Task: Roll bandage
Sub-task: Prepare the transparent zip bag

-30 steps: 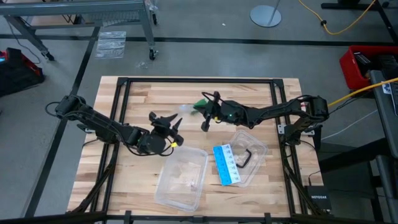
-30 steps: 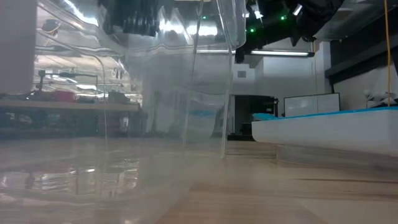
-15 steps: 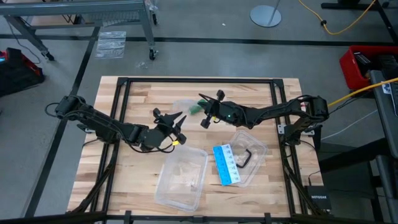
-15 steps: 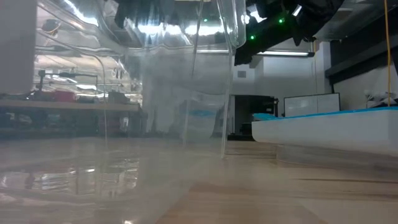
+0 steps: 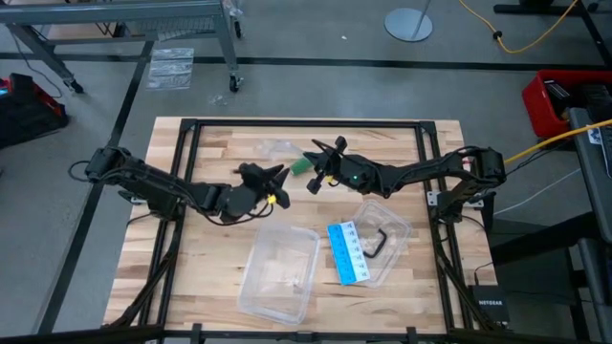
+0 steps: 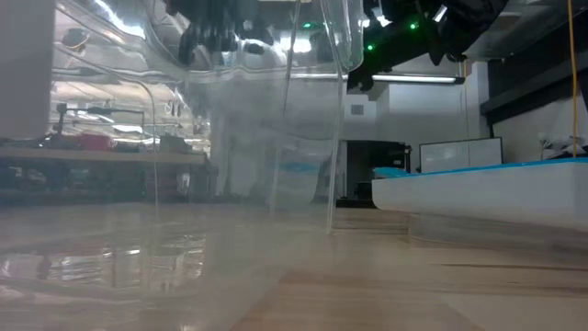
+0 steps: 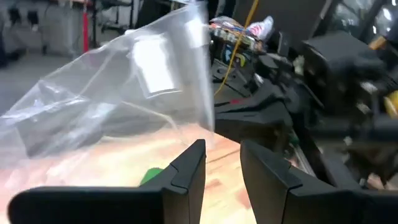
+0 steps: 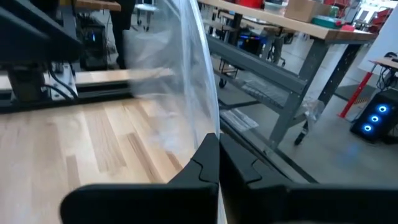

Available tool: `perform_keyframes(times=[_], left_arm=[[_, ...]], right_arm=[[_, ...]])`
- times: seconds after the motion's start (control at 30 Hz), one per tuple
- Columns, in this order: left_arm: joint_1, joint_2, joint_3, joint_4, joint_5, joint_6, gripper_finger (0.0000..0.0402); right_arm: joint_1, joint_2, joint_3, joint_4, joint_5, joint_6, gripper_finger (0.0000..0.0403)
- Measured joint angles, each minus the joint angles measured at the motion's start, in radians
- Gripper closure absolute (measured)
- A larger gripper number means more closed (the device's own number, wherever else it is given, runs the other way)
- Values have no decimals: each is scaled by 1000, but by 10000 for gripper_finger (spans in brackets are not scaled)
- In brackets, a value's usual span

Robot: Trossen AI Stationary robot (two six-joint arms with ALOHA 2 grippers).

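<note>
1. Since a second ago the left gripper (image 5: 273, 179) has travelled across the table toward the right gripper (image 5: 316, 164), and its fingers have drawn in slightly to about a quarter open.
2. The left gripper (image 7: 222, 152) has a clear gap between its fingers and nothing in it.
3. The right gripper (image 8: 217, 140) is closed. It pinches the edge of the clear wrapper (image 8: 186, 74), which rises as a loose sheet from its fingertips.
4. The bandage (image 5: 300, 166) lies between the two grippers. It is just ahead of the left gripper's tips and right beside the right gripper's closed tips.
5. In the left wrist view the bandage (image 7: 151, 177) shows low on the wood, off to the side of one finger and partly hidden behind it, so it is not yet in line with the gap.
6. The right gripper is the nearer one, but it is taken up with the wrapper (image 7: 124, 81). I judge that the left gripper is the free one for the pick, and that it needs a small sideways shift to straddle the bandage.
7. The bandage looks like a small dark green lump of soft fabric. Its long axis runs from lower left to upper right in the high view.
8. Whether it sits under, inside or clear of the wrapper (image 5: 273, 148) cannot be told.
</note>
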Motion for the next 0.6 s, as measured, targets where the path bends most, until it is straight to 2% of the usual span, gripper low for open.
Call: perform_keyframes(times=[0.27, 0.4, 0.6], left_arm=[[51, 29, 0, 29, 19, -179, 319], [67, 95, 0, 126, 57, -209, 321], [88, 170, 0, 259, 57, -193, 319]], right_arm=[[0, 0, 0, 31, 0, -2, 403], [0, 0, 0, 51, 0, -2, 403], [1, 0, 0, 25, -27, -2, 403]])
